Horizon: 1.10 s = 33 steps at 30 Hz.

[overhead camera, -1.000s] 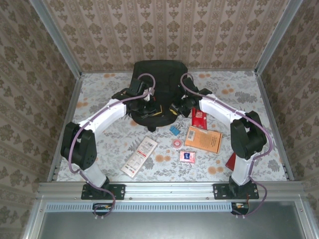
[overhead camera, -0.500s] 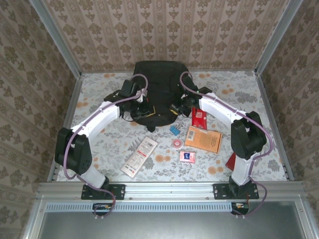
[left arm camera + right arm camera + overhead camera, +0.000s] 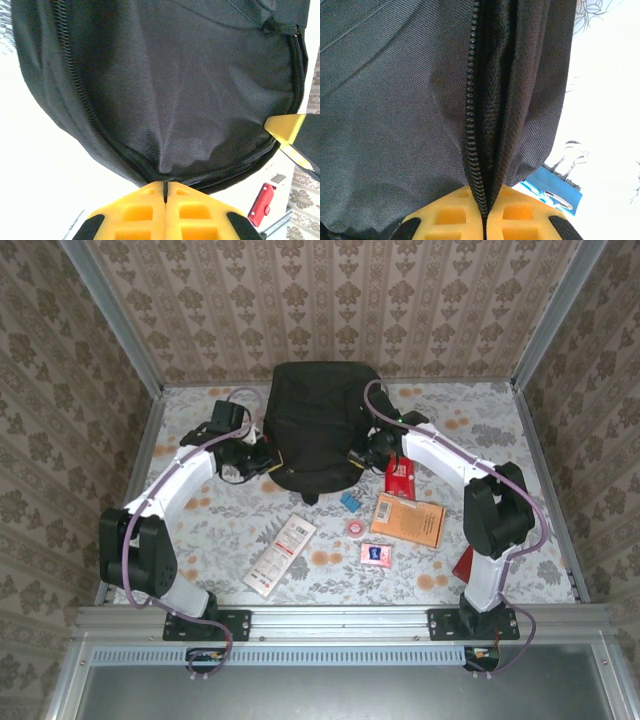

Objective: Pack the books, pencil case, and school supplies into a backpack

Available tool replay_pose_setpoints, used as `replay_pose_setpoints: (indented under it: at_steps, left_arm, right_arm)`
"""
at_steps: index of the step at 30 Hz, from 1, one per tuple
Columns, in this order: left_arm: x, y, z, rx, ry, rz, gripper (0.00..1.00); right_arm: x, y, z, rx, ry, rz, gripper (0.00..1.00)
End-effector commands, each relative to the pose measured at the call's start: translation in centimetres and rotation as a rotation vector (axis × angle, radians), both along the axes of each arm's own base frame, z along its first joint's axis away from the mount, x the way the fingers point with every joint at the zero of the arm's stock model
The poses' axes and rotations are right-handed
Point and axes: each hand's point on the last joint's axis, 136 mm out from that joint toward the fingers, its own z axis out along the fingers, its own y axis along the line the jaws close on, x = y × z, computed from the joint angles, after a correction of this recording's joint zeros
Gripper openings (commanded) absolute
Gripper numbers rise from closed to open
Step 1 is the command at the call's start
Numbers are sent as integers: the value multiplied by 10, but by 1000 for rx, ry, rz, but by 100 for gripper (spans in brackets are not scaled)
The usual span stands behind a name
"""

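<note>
Sagging backpack [image 3: 315, 425], zip [image 3: 472, 125] ajar, contents unseen.

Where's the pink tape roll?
From the top camera, the pink tape roll lies right of middle, left of the orange book, between the blue block and the pink packet.

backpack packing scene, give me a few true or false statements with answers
1. The left gripper is shut on the edge of the backpack. True.
2. The orange book is already inside the backpack. False: it lies out on the table, nearer the arm bases than the backpack.
3. The right gripper hangs open above the table. False: it is shut on the backpack's fabric.
4. The pink tape roll lies on the table beside the orange book. True.
</note>
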Motion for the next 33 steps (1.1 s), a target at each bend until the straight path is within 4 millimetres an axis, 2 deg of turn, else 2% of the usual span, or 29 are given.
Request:
replay_pose_setpoints:
  at_steps: [1, 5, 7, 10, 16, 17, 19, 21, 24, 27, 30, 33]
  left_arm:
    - [-1, 17, 6, 37, -37, 5, 0]
    - [-8, 15, 8, 36, -57, -2, 0]
    - [-16, 10, 7, 33, -58, -20, 0]
    - [-28, 0, 3, 34, -57, -47, 0]
    - [-43, -22, 10, -1, -74, -80, 0]
    - [-43, -24, 12, -6, -80, -82, 0]
    - [-38, -28, 13, -6, -83, -81, 0]
    - [-31, -28, 10, 7, -72, -73, 0]
    - [-20, -30, 5, -13, -47, -61, 0]
    - [-14, -33, 8, -46, -43, -56, 0]
    - [-13, -33, 13, -53, -56, -56, 0]
    - [-13, -36, 15, -70, -54, -58, 0]
  right_arm:
    - [10, -19, -4, -119, -23, 26, 0]
    - [21, -6, 1, -100, -64, 119, 0]
    - [28, 12, 6, -41, -103, 211, 0]
    - [39, 28, 9, -7, -132, 296, 0]
    - [67, 33, 16, -29, -149, 319, 0]
    - [71, 33, 17, -32, -156, 315, 2]
    - [77, 28, 20, -46, -161, 295, 15]
    - [80, 22, 25, -59, -167, 258, 34]
    - [76, 12, 38, -62, -196, 176, 48]
    - [64, 3, 49, -28, -193, 80, 53]
    - [43, 14, 48, 75, -141, 38, 54]
    - [16, 28, 42, 100, -80, 27, 55]
